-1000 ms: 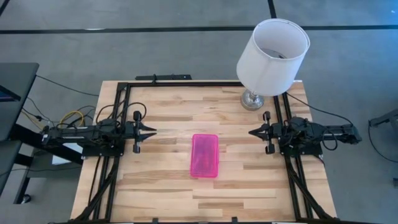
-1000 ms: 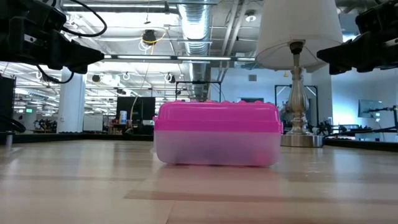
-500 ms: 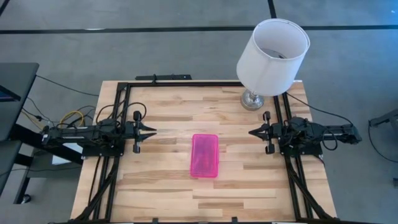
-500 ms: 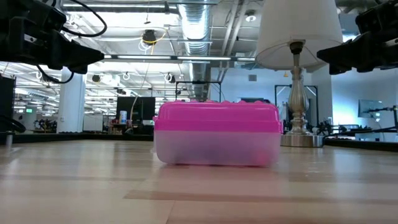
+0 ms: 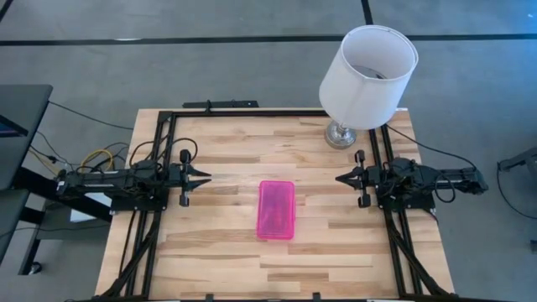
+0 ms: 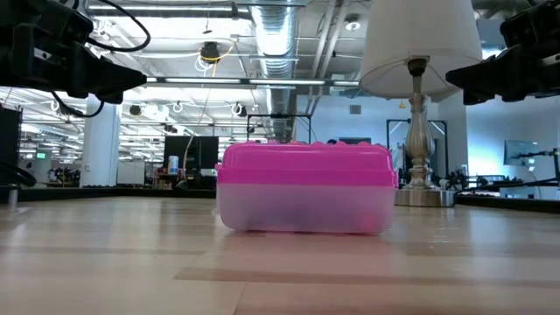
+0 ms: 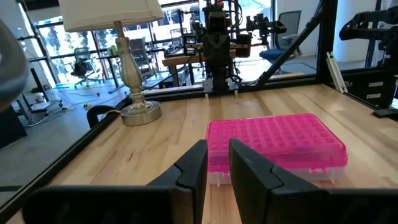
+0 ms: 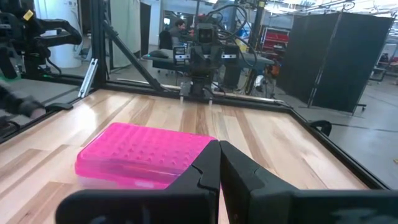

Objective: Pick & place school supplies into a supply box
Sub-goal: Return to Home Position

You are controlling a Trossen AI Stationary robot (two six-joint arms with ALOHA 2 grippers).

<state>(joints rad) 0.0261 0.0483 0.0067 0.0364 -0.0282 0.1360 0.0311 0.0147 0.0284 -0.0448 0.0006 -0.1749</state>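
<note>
1. One supply box [image 5: 276,209] is counted: a single case with one pink lid and one clear base, set near the middle of the table [image 5: 235,143].
2. One table is counted, made of light wood, with one black frame along its edges.
3. One lamp [image 5: 367,65] is counted at the far right corner, with one white shade and one metal foot.
4. Two arms are counted, one at the left edge and one at the right.
5. Two tools are counted, one per arm: the left tool [image 5: 204,177] and the right tool [image 5: 341,178].
</note>
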